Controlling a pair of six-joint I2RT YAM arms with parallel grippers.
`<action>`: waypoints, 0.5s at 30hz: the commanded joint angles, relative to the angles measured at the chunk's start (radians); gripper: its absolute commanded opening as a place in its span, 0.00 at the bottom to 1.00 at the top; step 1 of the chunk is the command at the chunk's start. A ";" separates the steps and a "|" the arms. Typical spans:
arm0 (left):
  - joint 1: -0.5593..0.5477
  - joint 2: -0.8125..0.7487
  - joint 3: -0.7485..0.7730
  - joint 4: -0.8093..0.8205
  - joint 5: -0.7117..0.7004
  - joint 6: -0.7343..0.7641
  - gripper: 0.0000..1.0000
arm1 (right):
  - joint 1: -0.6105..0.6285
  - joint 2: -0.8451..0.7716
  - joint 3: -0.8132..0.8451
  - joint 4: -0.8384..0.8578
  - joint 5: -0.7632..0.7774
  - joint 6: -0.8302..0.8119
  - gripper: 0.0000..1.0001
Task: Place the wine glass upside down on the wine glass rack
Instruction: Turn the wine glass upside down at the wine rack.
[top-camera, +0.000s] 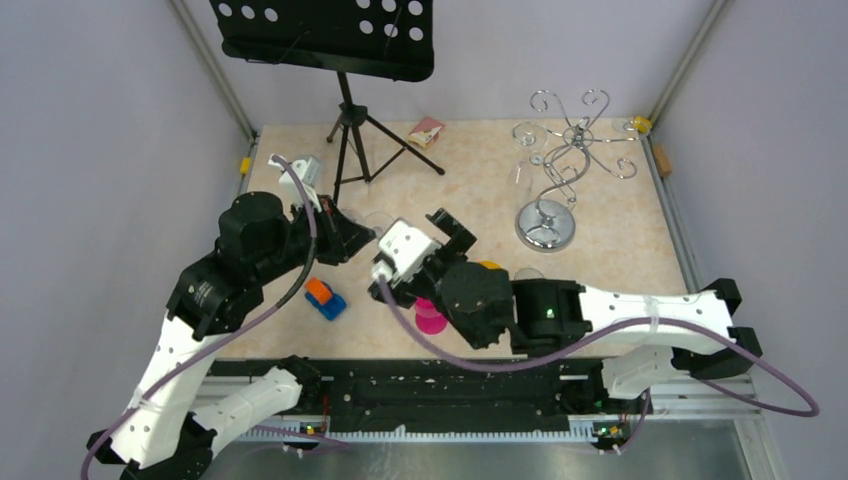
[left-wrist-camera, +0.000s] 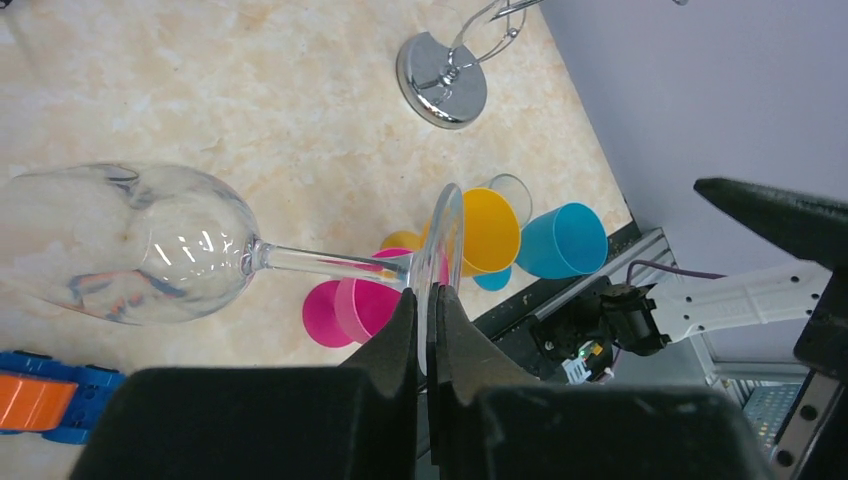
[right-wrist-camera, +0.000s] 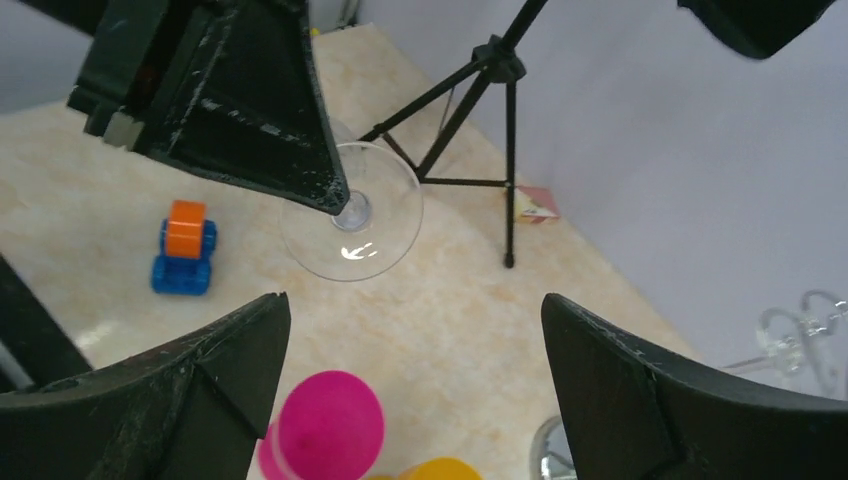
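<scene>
My left gripper (left-wrist-camera: 425, 300) is shut on the round foot of the clear wine glass (left-wrist-camera: 130, 245), which is held sideways above the table, bowl pointing away from the fingers. In the top view this gripper (top-camera: 345, 238) is left of centre and the glass (top-camera: 378, 220) is faint. The chrome wine glass rack (top-camera: 560, 165) stands at the back right, and its mirror base (left-wrist-camera: 442, 65) also shows in the left wrist view. My right gripper (right-wrist-camera: 415, 310) is open and empty, facing the glass foot (right-wrist-camera: 350, 215) from a short distance.
A black tripod music stand (top-camera: 345, 120) stands at the back left. Pink (left-wrist-camera: 350, 310), yellow (left-wrist-camera: 490, 230) and blue (left-wrist-camera: 565, 240) cups lie near the front centre under the right arm. A blue and orange toy (top-camera: 325, 298) sits at the front left. A small box (top-camera: 427, 130) lies at the back.
</scene>
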 joint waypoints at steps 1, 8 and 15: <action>-0.001 -0.016 -0.012 0.066 -0.029 0.025 0.00 | -0.091 -0.115 0.027 -0.065 -0.197 0.449 0.96; -0.001 -0.013 -0.035 0.087 -0.001 -0.016 0.00 | -0.201 -0.294 -0.248 0.118 -0.286 0.843 0.91; -0.002 -0.015 -0.089 0.173 0.099 -0.123 0.00 | -0.258 -0.413 -0.281 0.054 -0.259 1.040 0.88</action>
